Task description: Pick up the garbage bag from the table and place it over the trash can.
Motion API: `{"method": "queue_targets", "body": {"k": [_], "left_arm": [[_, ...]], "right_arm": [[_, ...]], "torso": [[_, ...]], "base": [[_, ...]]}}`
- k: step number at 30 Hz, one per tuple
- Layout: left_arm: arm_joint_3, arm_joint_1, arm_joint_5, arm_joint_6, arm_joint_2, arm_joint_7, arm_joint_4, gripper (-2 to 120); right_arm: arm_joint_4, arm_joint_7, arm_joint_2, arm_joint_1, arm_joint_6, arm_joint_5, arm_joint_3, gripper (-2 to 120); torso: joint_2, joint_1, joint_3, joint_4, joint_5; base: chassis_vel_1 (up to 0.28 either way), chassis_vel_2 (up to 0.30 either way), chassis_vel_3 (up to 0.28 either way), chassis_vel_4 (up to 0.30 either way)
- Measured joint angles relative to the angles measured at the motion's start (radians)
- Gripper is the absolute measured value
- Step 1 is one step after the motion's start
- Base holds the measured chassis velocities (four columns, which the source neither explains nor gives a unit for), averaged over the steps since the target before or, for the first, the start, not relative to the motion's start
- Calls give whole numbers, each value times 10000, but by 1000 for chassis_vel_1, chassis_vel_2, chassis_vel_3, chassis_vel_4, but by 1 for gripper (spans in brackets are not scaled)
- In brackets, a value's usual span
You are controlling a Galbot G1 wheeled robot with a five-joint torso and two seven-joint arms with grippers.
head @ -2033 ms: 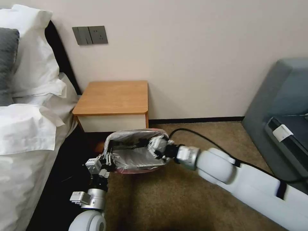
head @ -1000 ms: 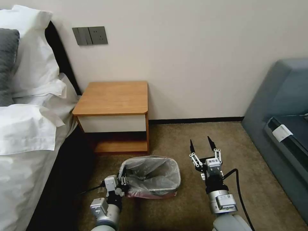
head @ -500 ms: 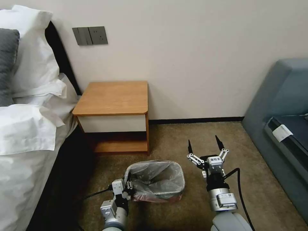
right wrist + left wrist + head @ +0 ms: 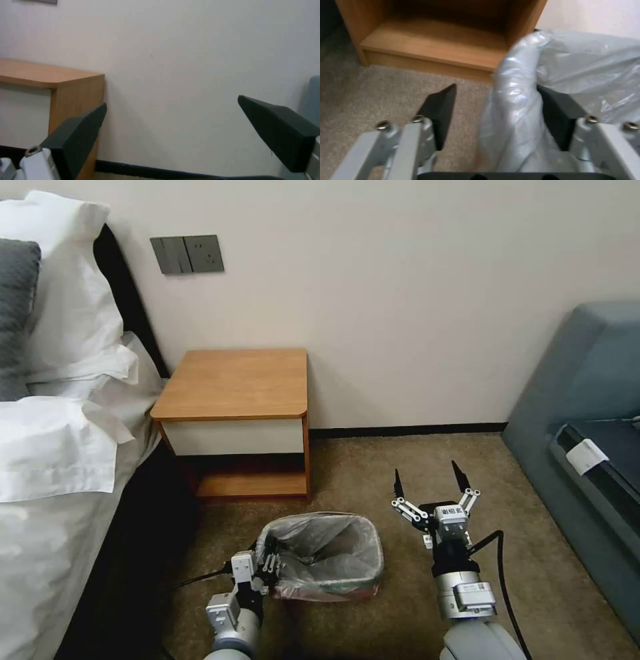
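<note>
The trash can (image 4: 371, 573) stands on the carpet in front of the table (image 4: 233, 383). The grey garbage bag (image 4: 320, 547) lines it, its mouth folded over the rim and a pink edge (image 4: 313, 595) hanging low on the near side. My left gripper (image 4: 267, 561) is open at the can's left rim. In the left wrist view the left gripper (image 4: 500, 107) straddles the bag-covered rim (image 4: 515, 100), one finger (image 4: 440, 112) outside and one (image 4: 558, 117) inside the bag. My right gripper (image 4: 430, 481) is wide open with nothing in it, right of the can, with its fingers (image 4: 76, 135) toward the wall.
A bed with white linen (image 4: 53, 460) fills the left side, its dark base close to my left arm. A grey sofa (image 4: 587, 400) stands at the right. The table's low shelf (image 4: 436, 47) lies just beyond the can. Bare carpet (image 4: 373, 473) lies between can and wall.
Two seconds ago both grippers held the bag's rim, higher and closer to the table. The right gripper has let go, drawn back to the right and opened wide. The lined can now sits nearer me.
</note>
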Motion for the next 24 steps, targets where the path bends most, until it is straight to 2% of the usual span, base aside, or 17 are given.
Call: {"method": "queue_targets", "body": {"k": [2,3,6,7,10,18,21,24], "left_arm": [[-41,41,0,11,51,2,-141,74],[-41,41,0,11,51,2,-141,74],[-132,74,0,12,94,11,-317,88],[-132,74,0,12,94,11,-317,88],[-234,102,-2,6,114,27,-469,99],[-465,144,-66,-127,117,40,-826,100],[-713,166,-8,-392,193,393,-975,100],[-1279,187,609,-1650,405,1109,-920,100]], "right_arm": [[3,5,47,-1,0,-33,-72,100],[3,5,47,-1,0,-33,-72,100],[1,12,140,10,4,-110,-206,100],[1,12,140,10,4,-110,-206,100],[-30,18,209,-9,14,-172,-309,100],[-2,28,273,-94,46,-217,-361,100],[8,51,353,-186,59,-217,-322,100],[-160,124,602,-507,219,-218,-130,100]], "torso": [[0,0,0,0,0],[0,0,0,0,0],[0,0,0,0,1],[0,0,0,0,1],[0,0,0,0,2],[0,0,0,1,2],[0,0,0,1,2],[0,0,0,1,4]], "base": [[0,0,0,0],[0,0,0,0],[0,0,0,0],[0,0,0,0],[0,0,0,0],[0,0,0,0],[0,0,0,0],[0,0,0,0]]}}
